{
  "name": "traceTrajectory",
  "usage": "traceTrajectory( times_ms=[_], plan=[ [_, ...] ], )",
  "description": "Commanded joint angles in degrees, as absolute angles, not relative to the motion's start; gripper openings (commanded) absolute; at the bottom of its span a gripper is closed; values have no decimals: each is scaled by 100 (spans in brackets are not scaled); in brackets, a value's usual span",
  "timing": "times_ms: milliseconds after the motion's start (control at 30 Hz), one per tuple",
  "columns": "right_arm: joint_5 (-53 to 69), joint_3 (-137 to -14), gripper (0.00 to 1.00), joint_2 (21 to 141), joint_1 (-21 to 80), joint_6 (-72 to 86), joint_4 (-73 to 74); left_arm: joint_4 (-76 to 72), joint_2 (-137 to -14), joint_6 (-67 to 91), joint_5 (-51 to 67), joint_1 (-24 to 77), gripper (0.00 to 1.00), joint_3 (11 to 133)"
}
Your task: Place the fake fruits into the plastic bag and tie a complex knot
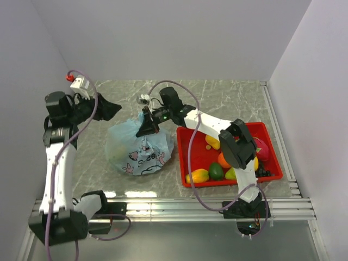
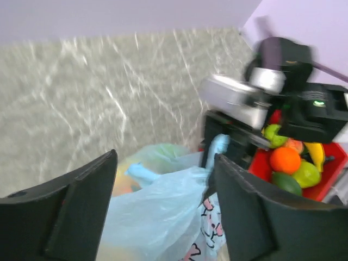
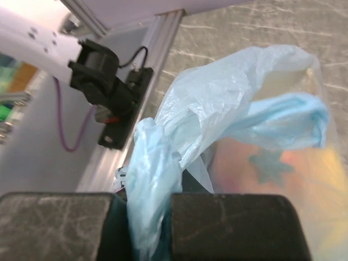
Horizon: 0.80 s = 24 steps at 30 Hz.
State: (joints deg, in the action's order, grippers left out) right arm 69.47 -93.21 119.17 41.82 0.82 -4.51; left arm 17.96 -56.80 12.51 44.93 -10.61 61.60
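The light-blue plastic bag (image 1: 138,149) with cartoon prints lies on the marble table left of the red tray and holds some fruit seen through its skin. My right gripper (image 1: 148,128) is shut on one bag handle (image 3: 149,190) at the bag's top and holds it up. The other handle (image 3: 283,122) lies loose across the bag. My left gripper (image 1: 111,110) is open and empty, up and left of the bag, its fingers (image 2: 250,212) framing the bag (image 2: 163,212). Several fake fruits (image 1: 216,171) lie in the tray. No knot shows.
The red tray (image 1: 190,136) stands right of the bag, with an orange (image 2: 285,160), limes and a banana in it. The right arm reaches across its back left corner. White walls enclose the table; a metal rail runs along the near edge.
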Motion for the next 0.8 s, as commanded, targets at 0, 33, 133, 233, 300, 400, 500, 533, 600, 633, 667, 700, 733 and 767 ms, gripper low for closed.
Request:
traceTrajectory(
  times_ms=[0, 33, 133, 233, 300, 400, 500, 533, 600, 633, 667, 700, 733, 767],
  plan=[
    [6619, -9115, 0, 11136, 4280, -1201, -273, 2513, -6580, 1512, 4455, -1116, 82, 6494],
    [6549, -8984, 0, 10988, 4306, -1735, -168, 2583, -6705, 1529, 4517, -1108, 84, 6530],
    [6241, -8589, 0, 10654, 4429, -2641, -246, 2418, -6934, 1713, 4667, -1107, 91, 6460],
    [5951, -8167, 0, 10364, 4526, -3180, -570, 2487, -7110, 1801, 4842, -1090, 96, 6399],
    [5802, -8016, 0, 10257, 4622, -3549, -571, 2426, -7189, 1942, 5044, -1064, 99, 6311],
    [5696, -7902, 0, 10187, 4710, -4155, -431, 2101, -7224, 2258, 5334, -985, 99, 6091],
    [5608, -7831, 0, 10143, 4755, -4533, -334, 2249, -7321, 2250, 5370, -774, 99, 5994],
    [5486, -7814, 0, 10134, 4816, -4666, -203, 2276, -7339, 2206, 5327, -652, 99, 5968],
    [5406, -7839, 0, 10125, 4851, -4877, -115, 2320, -7321, 2119, 5273, -476, 99, 5880],
    [5318, -7866, 0, 10151, 4869, -4887, -45, 2355, -7304, 1970, 5273, -414, 99, 5854],
    [5317, -7910, 0, 10169, 4869, -4878, 104, 2434, -7312, 1873, 5230, -361, 99, 5862],
    [5265, -7945, 0, 10186, 4869, -4939, 184, 2487, -7304, 1811, 5186, -326, 98, 5854],
    [5204, -7919, 0, 10178, 4869, -4974, 202, 2522, -7304, 1776, 5212, -316, 98, 5845],
    [5177, -7875, 0, 10160, 4860, -4975, 159, 2514, -7312, 1784, 5264, -316, 97, 5793]
  ],
)
